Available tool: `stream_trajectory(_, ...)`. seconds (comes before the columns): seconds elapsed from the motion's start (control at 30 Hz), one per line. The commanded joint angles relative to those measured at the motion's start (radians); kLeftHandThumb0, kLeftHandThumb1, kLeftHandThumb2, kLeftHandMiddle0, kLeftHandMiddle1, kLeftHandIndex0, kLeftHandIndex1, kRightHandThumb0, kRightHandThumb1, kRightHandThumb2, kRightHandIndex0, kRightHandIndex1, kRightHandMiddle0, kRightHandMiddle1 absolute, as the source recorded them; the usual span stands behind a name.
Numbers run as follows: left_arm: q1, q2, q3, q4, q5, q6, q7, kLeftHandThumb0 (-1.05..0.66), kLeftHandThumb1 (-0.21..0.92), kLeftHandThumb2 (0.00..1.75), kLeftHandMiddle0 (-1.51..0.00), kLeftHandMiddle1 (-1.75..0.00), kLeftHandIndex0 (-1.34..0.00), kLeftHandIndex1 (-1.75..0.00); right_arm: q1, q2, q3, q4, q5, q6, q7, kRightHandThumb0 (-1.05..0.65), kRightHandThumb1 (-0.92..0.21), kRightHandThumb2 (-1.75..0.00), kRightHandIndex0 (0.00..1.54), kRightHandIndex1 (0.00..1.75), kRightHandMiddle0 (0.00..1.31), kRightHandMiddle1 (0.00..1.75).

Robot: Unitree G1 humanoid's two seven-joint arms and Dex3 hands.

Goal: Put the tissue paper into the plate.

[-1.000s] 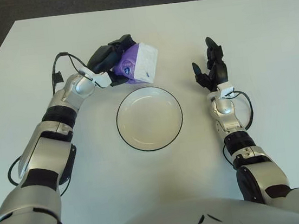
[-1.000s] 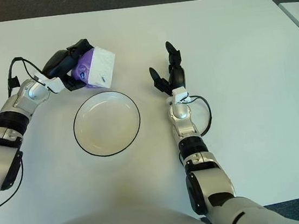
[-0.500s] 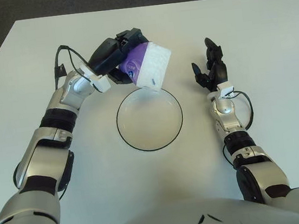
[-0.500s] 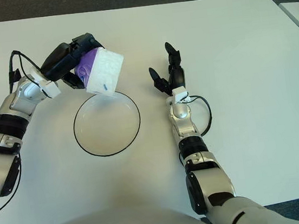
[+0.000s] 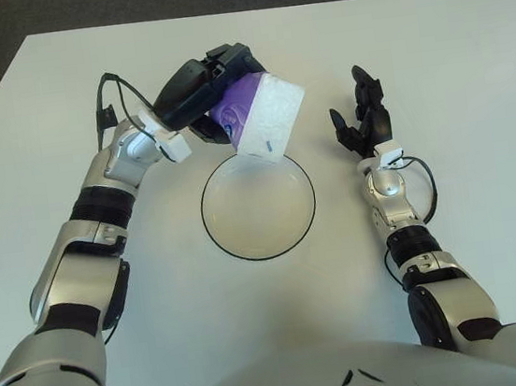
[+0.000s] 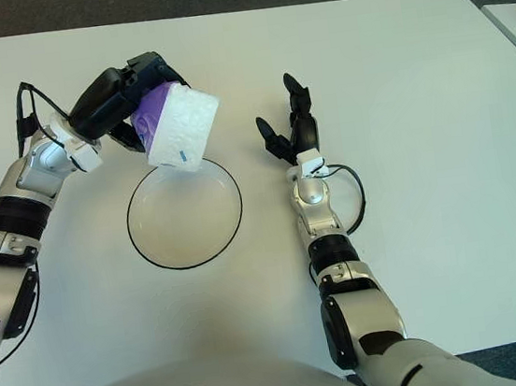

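Observation:
My left hand (image 5: 212, 90) is shut on the tissue pack (image 5: 263, 117), a purple-and-white soft packet, and holds it in the air over the far rim of the plate. The pack hangs tilted, white face toward me. The plate (image 5: 258, 204) is white with a thin dark rim, sits in the middle of the table and holds nothing. My right hand (image 5: 362, 116) shows to the right of the plate with its fingers spread and nothing in them.
The white table (image 5: 429, 50) stretches around the plate. Black cables (image 5: 106, 103) loop from my left wrist. Dark floor lies beyond the table's far edge.
My left hand has lifted the tissue pack off the table and carried it right, toward the plate's far rim. The right hand has stayed put.

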Motion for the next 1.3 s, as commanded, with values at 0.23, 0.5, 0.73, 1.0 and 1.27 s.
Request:
stream_trajectory(0.23,0.073,0.011,-0.019,-0.201,-0.128,0.046,-0.155,0.00,0.11,1.55,-0.77,-1.71,-0.54,-1.75,0.151,0.020,0.009,0.118,-0.018,0.012,-0.013,-0.63,-0.92,-0.33,0.39,0.03,0.00,0.50)
stream_trajectory(0.5,0.060,0.045,-0.047,-0.229,-0.100,0.047,-0.271,0.00,0.10,1.56,-0.79,-1.70,-0.54,-1.75,0.152,0.018,0.013,0.115,-0.023,0.015,-0.017,-0.64,-0.92,-0.33,0.39,0.03,0.00,0.52)
stream_trajectory(0.73,0.030,0.087,-0.087,-0.236,-0.098,0.055,-0.397,0.00,0.10,1.56,-0.79,-1.69,-0.54,-1.75,0.151,0.017,0.013,0.116,-0.024,0.013,-0.020,-0.64,-0.92,-0.33,0.39,0.03,0.00,0.52)
stream_trajectory(1.0,0.030,0.100,-0.101,-0.242,-0.126,0.066,-0.487,0.00,0.12,1.53,-0.78,-1.68,-0.53,-1.75,0.152,0.019,0.012,0.115,-0.021,0.015,-0.020,-0.62,-0.92,-0.34,0.39,0.03,0.00,0.53)
stream_trajectory(1.27,0.045,0.108,-0.096,-0.268,-0.105,0.090,-0.526,0.00,0.12,1.52,-0.77,-1.68,-0.53,-1.75,0.151,0.021,0.011,0.115,-0.020,0.016,-0.022,-0.61,-0.92,-0.34,0.40,0.03,0.00,0.53)
